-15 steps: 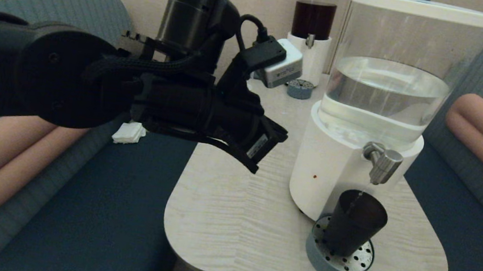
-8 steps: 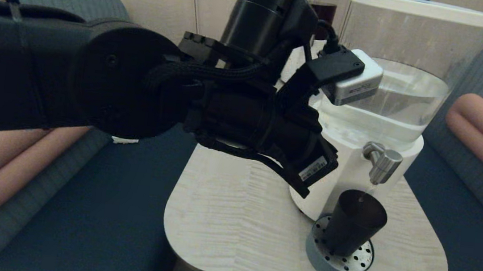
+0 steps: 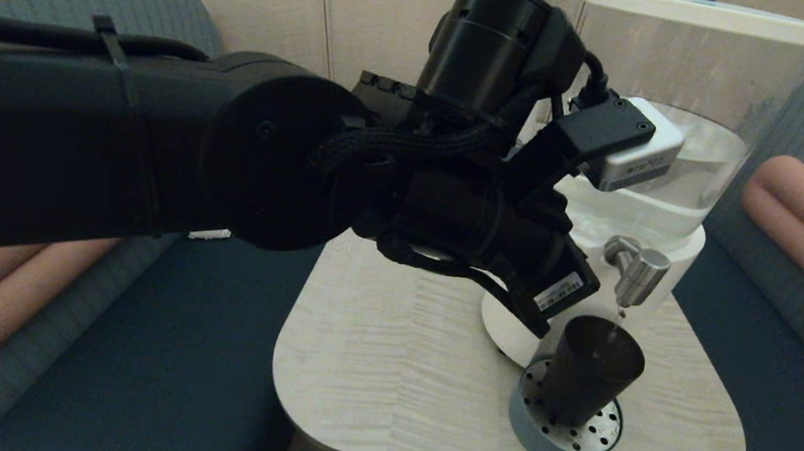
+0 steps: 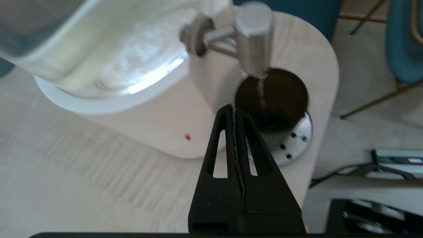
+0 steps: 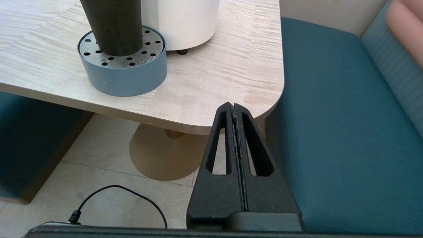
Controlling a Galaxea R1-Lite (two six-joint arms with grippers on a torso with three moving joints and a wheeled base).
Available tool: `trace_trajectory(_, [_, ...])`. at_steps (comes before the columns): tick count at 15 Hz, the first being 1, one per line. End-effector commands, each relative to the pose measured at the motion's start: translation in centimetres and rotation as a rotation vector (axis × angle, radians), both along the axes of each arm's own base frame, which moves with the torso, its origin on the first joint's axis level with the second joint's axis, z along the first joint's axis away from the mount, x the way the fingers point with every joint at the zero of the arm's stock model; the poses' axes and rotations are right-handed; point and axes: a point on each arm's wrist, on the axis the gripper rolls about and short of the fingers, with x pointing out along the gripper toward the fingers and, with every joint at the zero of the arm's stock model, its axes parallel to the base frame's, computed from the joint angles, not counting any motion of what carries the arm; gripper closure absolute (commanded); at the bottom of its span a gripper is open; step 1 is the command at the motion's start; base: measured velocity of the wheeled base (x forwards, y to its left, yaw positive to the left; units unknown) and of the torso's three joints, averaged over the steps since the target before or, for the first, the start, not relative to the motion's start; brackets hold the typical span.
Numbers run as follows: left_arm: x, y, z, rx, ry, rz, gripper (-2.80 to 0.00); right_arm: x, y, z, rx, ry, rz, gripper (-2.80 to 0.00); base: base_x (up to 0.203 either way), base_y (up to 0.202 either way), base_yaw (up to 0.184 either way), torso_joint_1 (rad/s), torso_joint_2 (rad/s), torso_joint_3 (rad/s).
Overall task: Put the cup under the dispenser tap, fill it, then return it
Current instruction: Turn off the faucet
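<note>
The black cup [image 3: 592, 369] stands upright on the perforated steel top of a blue-grey drip tray [image 3: 562, 440], directly under the steel dispenser tap [image 3: 636, 272]. A thin stream of water runs from the tap [image 4: 252, 39] into the cup [image 4: 281, 96]. My left gripper [image 3: 539, 328] is shut and empty, hovering just left of the cup's rim and apart from it; in its wrist view the tips [image 4: 234, 107] point at the cup's near edge. My right gripper [image 5: 234, 105] is shut and empty, low off the table's front corner, with the cup [image 5: 114, 26] farther off.
The large dispenser's white base [image 3: 518, 327] and clear water tank [image 3: 684, 98] stand behind the cup. The light wood table [image 3: 394, 374] has teal bench seats [image 3: 156, 364] on both sides. A floor cable [image 5: 125, 198] lies below the table near its pedestal [image 5: 158, 155].
My left arm has swung to the right across the table, bringing its shut gripper from mid-table to beside the cup and tap. The cup has stayed on the tray and water keeps running.
</note>
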Motion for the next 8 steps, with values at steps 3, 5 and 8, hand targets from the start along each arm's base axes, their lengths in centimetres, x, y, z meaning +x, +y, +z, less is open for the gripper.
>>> trace_trajectory(3, [1.2,-1.5,-0.6,-0.001,-0.025,0.021,0.0,0.0,0.0,0.0,-0.001,-0.001,0.001,0.0,0.0,0.0,0.0,0.0,0.0,0.0])
trace_trajectory(5, [1.4,-1.8,-1.0,0.001,-0.025,0.023,0.0,0.0,0.0,0.0,-0.001,-0.002,0.001,0.0,0.0,0.0,0.0,0.0,0.0,0.0])
trace_trajectory(8, [1.8,-2.2,-1.3,-0.009,-0.034,0.024,0.0,0.0,0.0,0.0,-0.001,0.0,0.001,0.0,0.0,0.0,0.0,0.0,0.0,0.0])
